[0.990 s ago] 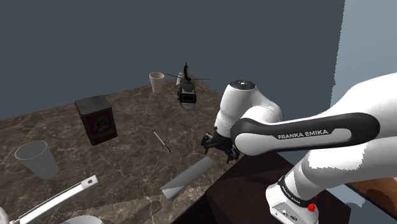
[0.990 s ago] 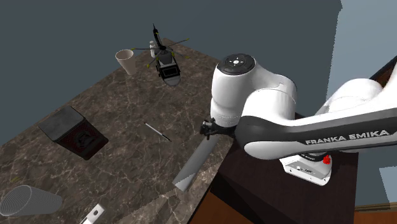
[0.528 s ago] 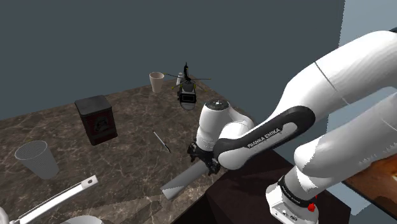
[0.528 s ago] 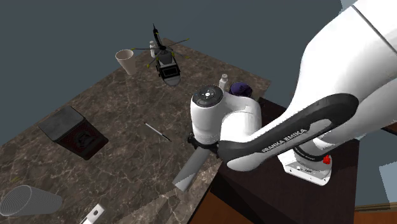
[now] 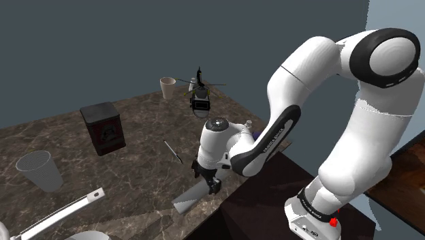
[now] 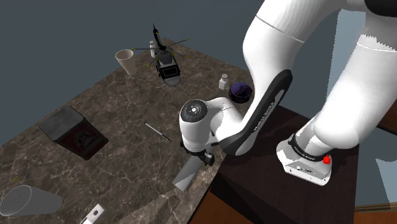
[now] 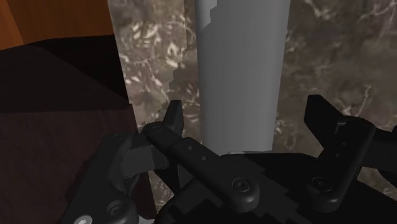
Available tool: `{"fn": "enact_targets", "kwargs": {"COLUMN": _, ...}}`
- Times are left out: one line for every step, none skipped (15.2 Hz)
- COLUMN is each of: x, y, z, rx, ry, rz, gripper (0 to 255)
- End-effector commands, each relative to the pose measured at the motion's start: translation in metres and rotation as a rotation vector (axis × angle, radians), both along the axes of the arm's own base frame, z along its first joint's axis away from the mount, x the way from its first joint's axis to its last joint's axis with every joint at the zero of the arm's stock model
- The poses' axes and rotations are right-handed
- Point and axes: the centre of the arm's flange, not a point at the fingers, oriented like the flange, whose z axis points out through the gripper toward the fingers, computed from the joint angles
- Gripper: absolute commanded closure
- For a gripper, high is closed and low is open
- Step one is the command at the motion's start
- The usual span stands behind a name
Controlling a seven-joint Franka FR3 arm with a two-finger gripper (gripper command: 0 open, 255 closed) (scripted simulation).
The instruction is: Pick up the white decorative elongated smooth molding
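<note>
When we start at the left of the shoulder view, we see a grey mesh cup (image 5: 37, 169) standing on the dark stone tabletop (image 5: 136, 181). Below it, in the lower left corner, lies a long white bar (image 5: 65, 213). A bit more to the right stands a dark box (image 5: 103, 128). Then a thin little stick (image 5: 172, 151) lies flat near the middle. Up at the far edge we see a pale cup (image 5: 167, 87) and, just to its right, a toy helicopter (image 5: 199, 97).

Next comes the thing we care about. The long grey molding (image 5: 193, 196) lies flat in the lower middle of the picture. It is right at the tabletop's edge, beside the dark stand (image 5: 265, 204). The black hand (image 5: 210, 184) hangs low over its upper right end and points down at it. To the right, the white arm (image 5: 368, 136) bends up high and comes down to the stand.

In the second exterior view the molding (image 6: 186, 176) lies at the lower middle, with the hand (image 6: 204, 157) over its upper end. Up and to the right of them, a small white bottle (image 6: 223, 81) and a dark round jar (image 6: 240, 92) stand near the tabletop's corner.

In the wrist view the two fingers (image 7: 175, 121) are spread wide apart. The molding (image 7: 242, 70) runs straight between them. We see a gap on each side, so the fingers do not touch it.
</note>
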Motion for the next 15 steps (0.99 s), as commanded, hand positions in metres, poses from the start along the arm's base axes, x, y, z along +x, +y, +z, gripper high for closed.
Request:
{"fn": "enact_targets", "kwargs": {"x": 0.000, "y": 0.001, "z": -0.010, "rx": -0.002, "ry": -0.001, "rz": -0.001, "gripper": 0}}
{"fn": "enact_targets", "kwargs": {"x": 0.000, "y": 0.001, "z": -0.015, "rx": -0.002, "ry": -0.001, "rz": -0.001, "gripper": 0}}
{"fn": "enact_targets", "kwargs": {"x": 0.000, "y": 0.001, "z": -0.024, "rx": -0.002, "ry": -0.001, "rz": -0.001, "gripper": 0}}
{"fn": "enact_targets", "kwargs": {"x": 0.000, "y": 0.001, "z": -0.024, "rx": -0.002, "ry": -0.001, "rz": -0.001, "gripper": 0}}
{"fn": "enact_targets", "kwargs": {"x": 0.000, "y": 0.001, "z": -0.024, "rx": -0.002, "ry": -0.001, "rz": -0.001, "gripper": 0}}
{"fn": "enact_targets", "kwargs": {"x": 0.000, "y": 0.002, "z": -0.024, "rx": -0.002, "ry": -0.001, "rz": -0.001, "gripper": 255}}
{"fn": "enact_targets", "kwargs": {"x": 0.000, "y": 0.002, "z": -0.024, "rx": -0.002, "ry": -0.001, "rz": -0.001, "gripper": 255}}
{"fn": "enact_targets", "kwargs": {"x": 0.001, "y": 0.002, "z": -0.024, "rx": -0.002, "ry": -0.001, "rz": -0.001, "gripper": 255}}
{"fn": "enact_targets", "kwargs": {"x": 0.001, "y": 0.002, "z": -0.024, "rx": -0.002, "ry": -0.001, "rz": -0.001, "gripper": 255}}
{"fn": "enact_targets", "kwargs": {"x": 0.001, "y": 0.002, "z": -0.024, "rx": -0.002, "ry": -0.001, "rz": -0.001, "gripper": 255}}
{"fn": "enact_targets", "kwargs": {"x": 0.001, "y": 0.002, "z": -0.024, "rx": -0.002, "ry": -0.001, "rz": -0.001, "gripper": 255}}
{"fn": "enact_targets", "kwargs": {"x": 0.001, "y": 0.002, "z": -0.024, "rx": -0.002, "ry": -0.001, "rz": -0.001, "gripper": 255}}
{"fn": "enact_targets", "kwargs": {"x": 0.001, "y": 0.002, "z": -0.024, "rx": -0.002, "ry": -0.001, "rz": -0.001, "gripper": 255}}
{"fn": "enact_targets", "kwargs": {"x": 0.001, "y": 0.002, "z": -0.024, "rx": -0.002, "ry": -0.001, "rz": -0.001, "gripper": 255}}
{"fn": "enact_targets", "kwargs": {"x": 0.000, "y": 0.001, "z": -0.024, "rx": -0.002, "ry": -0.001, "rz": -0.001, "gripper": 255}}
